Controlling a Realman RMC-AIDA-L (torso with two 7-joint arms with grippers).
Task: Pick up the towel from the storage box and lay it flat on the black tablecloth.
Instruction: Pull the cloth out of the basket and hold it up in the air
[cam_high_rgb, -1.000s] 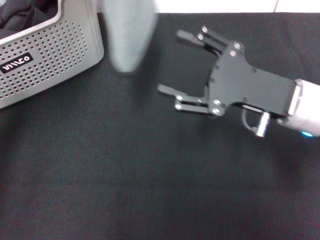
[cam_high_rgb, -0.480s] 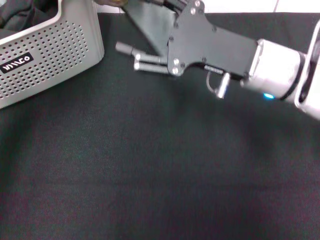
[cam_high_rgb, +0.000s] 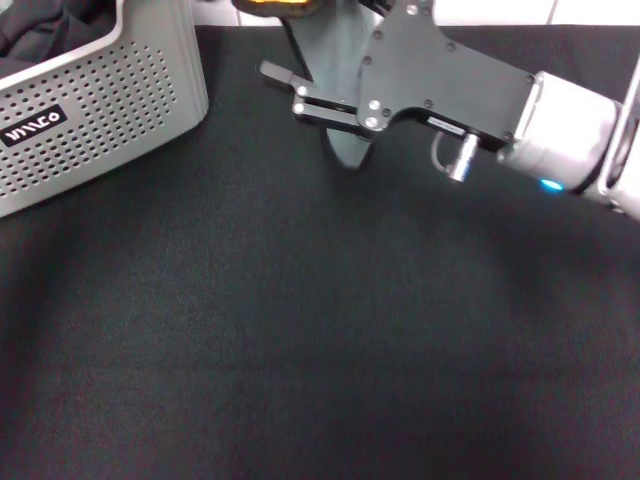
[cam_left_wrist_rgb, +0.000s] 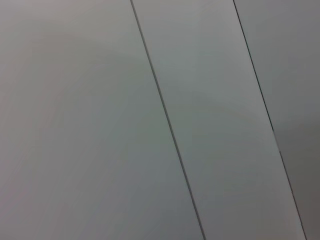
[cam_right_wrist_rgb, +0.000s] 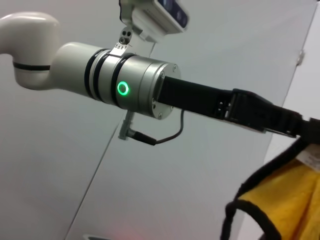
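The towel (cam_right_wrist_rgb: 292, 200), yellow-orange with black edging, hangs high in the air from my left gripper (cam_right_wrist_rgb: 299, 135), which is shut on its top edge. In the head view only a strip of the towel (cam_high_rgb: 270, 6) shows at the top edge, with a grey tapering flap (cam_high_rgb: 342, 130) hanging below it. My right gripper (cam_high_rgb: 305, 45) is open and empty at the far side of the black tablecloth (cam_high_rgb: 300, 330), its lower finger (cam_high_rgb: 285, 76) in front of that flap. The storage box (cam_high_rgb: 110, 110) stands at the far left.
A dark black cloth (cam_high_rgb: 40, 30) lies bunched inside the storage box. The left wrist view shows only pale wall panels (cam_left_wrist_rgb: 150, 120). The tablecloth spreads over the whole near and middle area.
My right gripper has swung from the right middle of the cloth up toward the far edge. The grey hanging flap has shifted right, and the towel's yellow strip now shows at the top.
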